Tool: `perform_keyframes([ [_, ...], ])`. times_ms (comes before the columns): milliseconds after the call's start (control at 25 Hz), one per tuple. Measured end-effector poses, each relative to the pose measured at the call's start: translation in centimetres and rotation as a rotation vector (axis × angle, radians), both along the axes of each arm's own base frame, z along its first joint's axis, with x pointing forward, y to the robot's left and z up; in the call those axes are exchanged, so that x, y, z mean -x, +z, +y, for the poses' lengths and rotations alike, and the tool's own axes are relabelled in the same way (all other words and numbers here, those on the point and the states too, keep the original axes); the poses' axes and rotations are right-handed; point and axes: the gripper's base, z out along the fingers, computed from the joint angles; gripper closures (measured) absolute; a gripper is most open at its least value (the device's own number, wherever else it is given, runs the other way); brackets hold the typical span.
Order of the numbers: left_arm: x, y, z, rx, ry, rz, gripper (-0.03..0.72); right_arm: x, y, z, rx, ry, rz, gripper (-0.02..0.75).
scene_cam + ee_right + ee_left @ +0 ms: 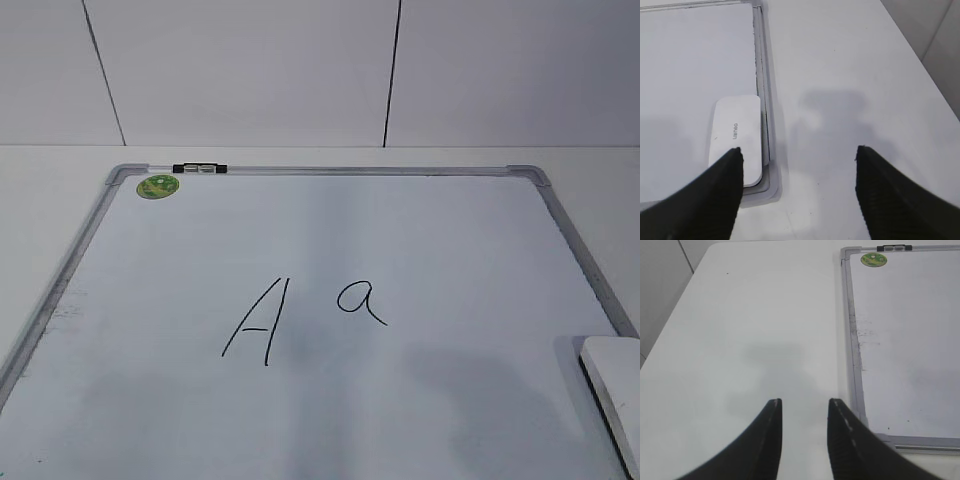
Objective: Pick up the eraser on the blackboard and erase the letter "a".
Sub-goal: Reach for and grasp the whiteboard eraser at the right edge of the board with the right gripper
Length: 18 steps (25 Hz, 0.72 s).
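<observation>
a white desk (765, 315) seen from three cameras, described left to right. in the left wrist view, the left gripper (805, 415) hovers over bare desk just beside the left frame edge of the blackboard (900, 340); its two dark jaws stand a little apart with nothing between them, and only their tips show, the rest cut off at the bottom edge. a round green sticker (873, 259) sits in the board's far left corner, with a small dark clip (895, 247) on the top frame beside it.

in the exterior view, neither arm appears. a tall capital "A" (256, 322) is written near the board's middle, and the letter "a" (361, 300) sits just to its right, intact. the eraser (615, 390) lies at the board's right edge, cut off by the picture's border.

in the right wrist view, the eraser rests flat on the board, in its near right corner against the frame, with small grey lettering on top. the right gripper (799, 165) hangs with jaws wide apart and empty; its left jaw tip overlaps the eraser's near end, and whether it touches cannot be told.
</observation>
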Motion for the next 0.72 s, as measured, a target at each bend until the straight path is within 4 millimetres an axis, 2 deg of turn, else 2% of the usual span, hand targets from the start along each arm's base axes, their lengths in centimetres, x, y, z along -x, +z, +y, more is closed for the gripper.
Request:
perform_keyframes([
  [440, 0.00, 0.00, 0.00, 0.000, 0.000, 0.000, 0.454, 0.00, 0.00, 0.01, -0.001, 0.003, 0.000, 0.178],
  [720, 0.00, 0.00, 0.00, 0.000, 0.000, 0.000, 0.454, -0.06, -0.01, 0.04, 0.043, 0.086, 0.008, 0.178],
])
